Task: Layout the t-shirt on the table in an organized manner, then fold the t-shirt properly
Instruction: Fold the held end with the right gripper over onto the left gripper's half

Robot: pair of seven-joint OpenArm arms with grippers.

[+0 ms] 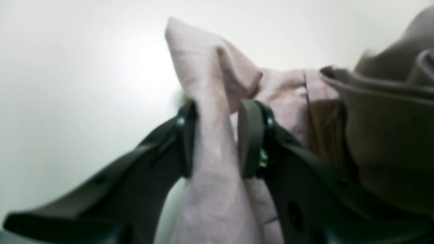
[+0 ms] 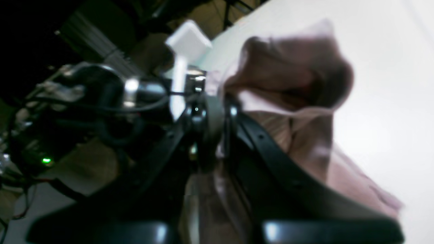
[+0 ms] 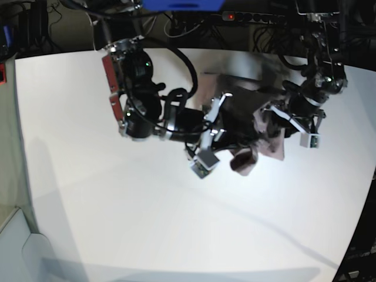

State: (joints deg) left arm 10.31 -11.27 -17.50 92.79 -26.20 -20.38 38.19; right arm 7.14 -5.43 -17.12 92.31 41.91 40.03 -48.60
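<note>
While both grippers pinch it, t-shirt (image 3: 267,138) bunches.

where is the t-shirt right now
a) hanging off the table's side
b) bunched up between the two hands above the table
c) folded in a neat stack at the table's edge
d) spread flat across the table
b: in the base view the t-shirt hangs as a crumpled bunch between the right hand and the left hand, over the white table; each wrist view shows pink cloth between that hand's fingers.
</note>
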